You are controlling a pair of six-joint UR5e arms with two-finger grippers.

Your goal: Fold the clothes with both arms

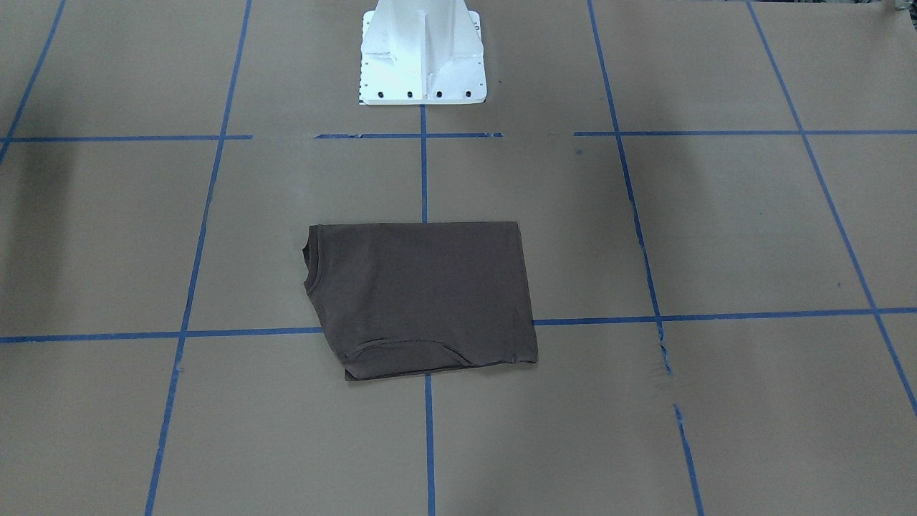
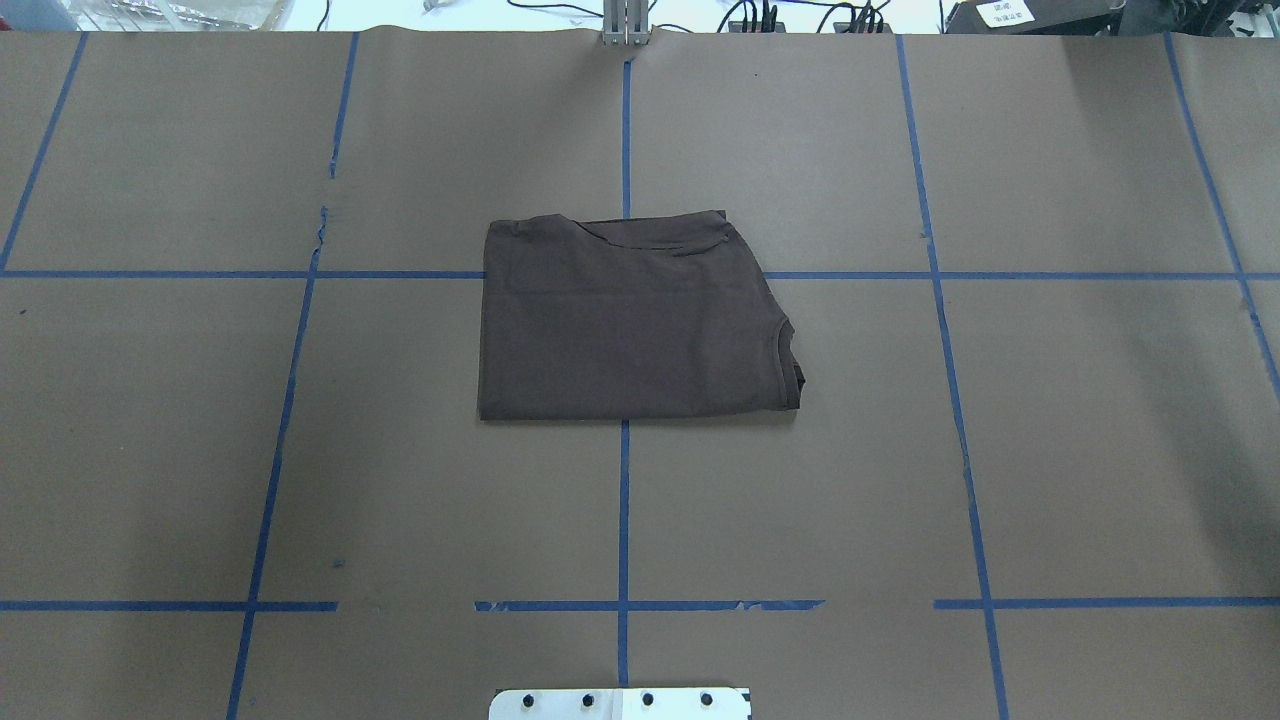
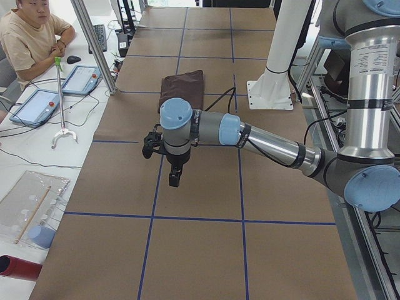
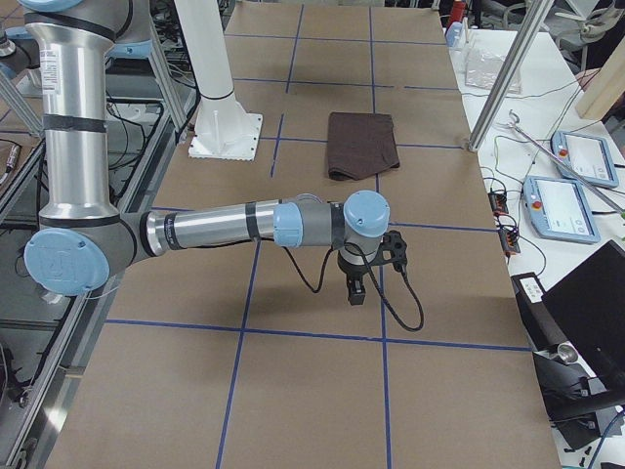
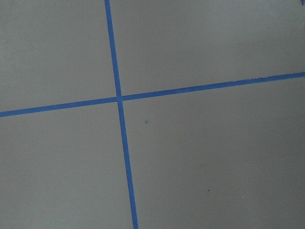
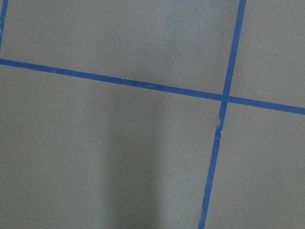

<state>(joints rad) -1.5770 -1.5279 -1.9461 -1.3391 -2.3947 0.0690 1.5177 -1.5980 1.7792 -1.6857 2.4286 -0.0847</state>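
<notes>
The left end effector hangs pointing down over bare tabletop toward the robot's left end. Only a side view shows it, so whether it is spread or closed cannot be told. The right end effector hangs the same way over the opposite end, and its state is equally unreadable. Well apart from both, the dark brown T-shirt lies folded into a compact rectangle at the tabletop's centre. It lies across blue tape lines in front of the white pedestal, with its collar edge toward the robot's right.
</notes>
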